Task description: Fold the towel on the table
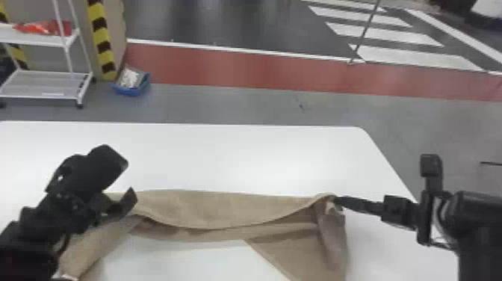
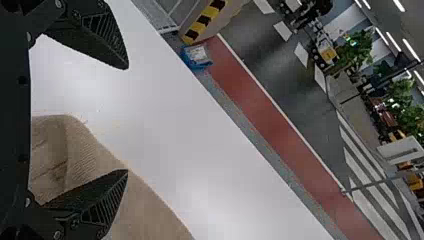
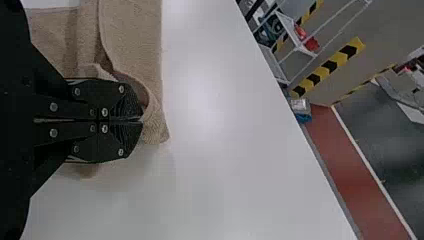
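A tan towel (image 1: pixel 194 209) lies on the white table, its far side a rumpled band from left to right with an upper layer sagging over a lower one. Both ends run back toward the robot. At the band's left end my left gripper (image 1: pixel 129 179) stands open, its lower finger over the cloth. In the left wrist view the towel (image 2: pixel 85 157) lies beneath and beside the spread fingers of that gripper (image 2: pixel 127 119). My right gripper (image 1: pixel 336 200) is shut on the towel's far right corner. The right wrist view has this gripper (image 3: pixel 141 120) closed, with towel fabric (image 3: pixel 130 40) bunched around its tips.
The table's (image 1: pixel 242 160) far edge and rounded right corner lie beyond the towel. Past it on the floor are a white shelf cart (image 1: pixel 45 82), a striped yellow-black post (image 1: pixel 101 37) and a blue bin (image 1: pixel 132 89).
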